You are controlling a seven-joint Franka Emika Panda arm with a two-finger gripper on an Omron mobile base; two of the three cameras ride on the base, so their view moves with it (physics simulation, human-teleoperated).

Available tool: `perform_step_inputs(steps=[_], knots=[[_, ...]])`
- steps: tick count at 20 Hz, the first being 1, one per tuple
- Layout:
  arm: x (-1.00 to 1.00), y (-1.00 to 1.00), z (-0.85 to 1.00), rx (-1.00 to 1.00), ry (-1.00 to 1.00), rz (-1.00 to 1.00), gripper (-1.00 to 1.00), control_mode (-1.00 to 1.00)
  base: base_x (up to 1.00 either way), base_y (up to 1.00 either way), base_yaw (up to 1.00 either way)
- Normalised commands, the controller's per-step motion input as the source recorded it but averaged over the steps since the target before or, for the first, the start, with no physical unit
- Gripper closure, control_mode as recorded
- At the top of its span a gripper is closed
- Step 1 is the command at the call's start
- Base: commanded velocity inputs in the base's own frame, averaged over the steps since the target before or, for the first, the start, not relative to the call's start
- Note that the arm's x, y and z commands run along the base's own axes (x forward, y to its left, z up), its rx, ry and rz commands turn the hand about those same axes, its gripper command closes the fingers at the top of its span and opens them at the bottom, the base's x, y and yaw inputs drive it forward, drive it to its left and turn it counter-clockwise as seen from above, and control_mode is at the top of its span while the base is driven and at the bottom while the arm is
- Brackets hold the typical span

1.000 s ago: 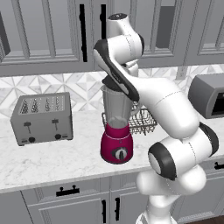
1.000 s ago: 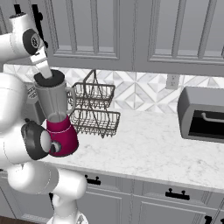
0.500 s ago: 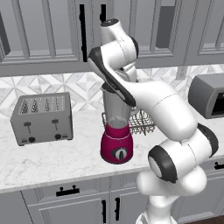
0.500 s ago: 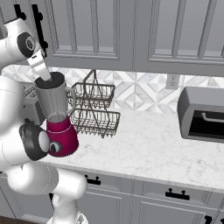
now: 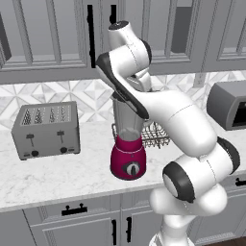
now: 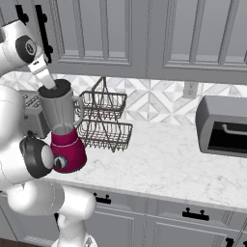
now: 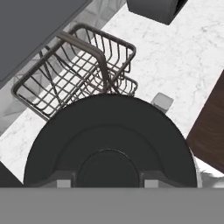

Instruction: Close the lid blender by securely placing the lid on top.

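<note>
The blender stands on the counter: a clear grey jar (image 6: 60,110) on a crimson base (image 5: 128,158) with a dark dial. The flat black lid (image 6: 61,89) lies level at the jar's rim. From above and to the left, my gripper (image 6: 50,83) comes down onto it. In the hand view the lid (image 7: 109,131) spreads wide just below my gripper (image 7: 107,181), whose fingertips (image 7: 63,178) stand on either side of the raised centre knob. The jar's handle (image 7: 162,102) pokes out past the lid's far edge. My arm hides the jar's top in the left base view.
A two-tier wire rack (image 6: 103,120) stands right behind the blender. There is a silver toaster (image 5: 45,129) to its left and a grey toaster oven (image 6: 224,125) at the far right. Upper cabinets (image 6: 120,34) hang close above the arm.
The arm's upper links have swung slightly to the left. The hand and the lid have stayed at the jar's mouth, and the blender has not moved.
</note>
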Motion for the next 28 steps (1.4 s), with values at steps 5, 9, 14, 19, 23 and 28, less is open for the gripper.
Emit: perform_step_inputs(steps=[5, 9, 14, 19, 23, 28], knots=[[-0.01, 0.00, 0.19, 0.00, 0.20, 0.00, 1.00, -1.00, 0.00, 0.00, 0.00], [0.00, 0.00, -0.01, 0.00, 0.18, 0.00, 1.00, -1.00, 0.00, 0.00, 0.00], [-0.05, 0.00, -0.33, 0.00, 0.01, 0.00, 1.00, -1.00, 0.00, 0.00, 0.00], [-0.23, 0.00, -0.32, 0.07, -0.08, 0.00, 1.00, -1.00, 0.00, 0.00, 0.00], [-0.09, 0.00, -0.03, 0.10, -0.17, 0.01, 1.00, -1.00, 0.00, 0.00, 0.00], [0.04, 0.00, -0.17, 0.08, -0.07, 0.00, 1.00, -1.00, 0.00, 0.00, 0.00]])
